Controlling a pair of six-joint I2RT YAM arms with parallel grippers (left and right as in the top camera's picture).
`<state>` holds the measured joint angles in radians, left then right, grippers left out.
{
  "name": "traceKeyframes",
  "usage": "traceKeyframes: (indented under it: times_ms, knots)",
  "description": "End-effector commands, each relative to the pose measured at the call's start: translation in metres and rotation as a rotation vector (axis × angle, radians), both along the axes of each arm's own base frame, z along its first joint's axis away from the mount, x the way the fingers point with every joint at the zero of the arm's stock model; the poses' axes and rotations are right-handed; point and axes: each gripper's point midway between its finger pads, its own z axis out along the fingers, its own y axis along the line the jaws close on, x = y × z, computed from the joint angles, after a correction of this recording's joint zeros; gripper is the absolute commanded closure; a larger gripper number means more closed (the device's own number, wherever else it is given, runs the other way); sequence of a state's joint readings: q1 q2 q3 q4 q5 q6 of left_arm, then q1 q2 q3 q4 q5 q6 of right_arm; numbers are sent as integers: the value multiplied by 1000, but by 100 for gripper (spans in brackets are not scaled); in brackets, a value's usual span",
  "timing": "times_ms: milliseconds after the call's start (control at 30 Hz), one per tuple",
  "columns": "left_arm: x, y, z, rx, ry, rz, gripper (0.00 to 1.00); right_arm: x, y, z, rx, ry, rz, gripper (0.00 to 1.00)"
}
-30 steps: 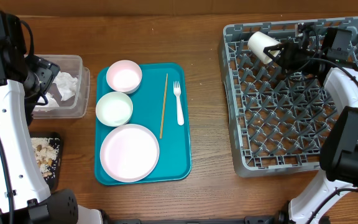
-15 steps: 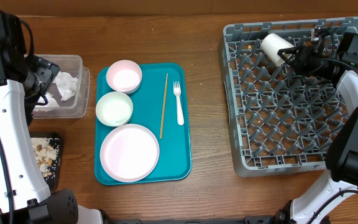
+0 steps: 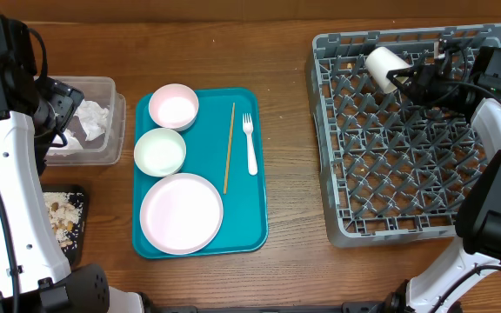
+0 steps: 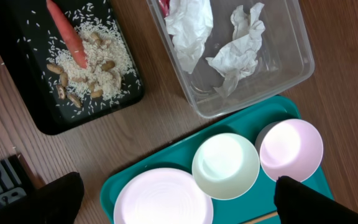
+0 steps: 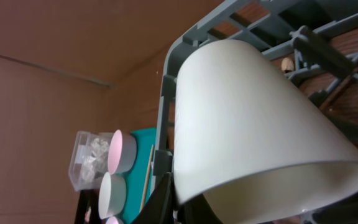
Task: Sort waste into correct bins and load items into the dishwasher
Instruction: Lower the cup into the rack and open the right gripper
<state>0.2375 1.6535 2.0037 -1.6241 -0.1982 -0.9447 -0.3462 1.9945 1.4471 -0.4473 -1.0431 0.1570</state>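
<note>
While pinching the cup [image 3: 381, 63] in the right claw [image 3: 400, 76] over the rack's [image 3: 355, 200] far left part, regard loading as barely begun. Note left claw [image 4: 179, 186] spread wide near tub [image 4: 260, 93]. Count waste as sorted: napkins [image 4: 188, 31] in tub; rice [image 4: 89, 59], nuts [image 4: 61, 87], carrot [image 4: 67, 34] in black tray [image 4: 17, 74]. Left to load: plate [image 3: 181, 213], two bowls [image 3: 174, 106], fork [image 3: 250, 143], stick [image 3: 229, 148], on teal tray [image 3: 250, 217].

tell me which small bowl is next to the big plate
The whiter bowl, mid-tray, right beside the plate; the pinker bowl sits beyond it at the far corner of the teal tray.
</note>
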Motion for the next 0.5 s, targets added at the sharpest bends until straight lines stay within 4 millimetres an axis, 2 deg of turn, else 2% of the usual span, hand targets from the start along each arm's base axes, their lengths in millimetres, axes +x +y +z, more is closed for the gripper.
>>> traceKeyframes:
  times_ms: [0,200,467]
  knots:
    - [1,2,1,-2,-9,24,0,-4,1,15,6,-10,6,96]
    - [1,2,1,-1,-8,24,0,-7,-2,4,-27,43,-20,96]
    - [1,2,0,-2,-7,24,0,-3,7,24,14,-79,52,96]
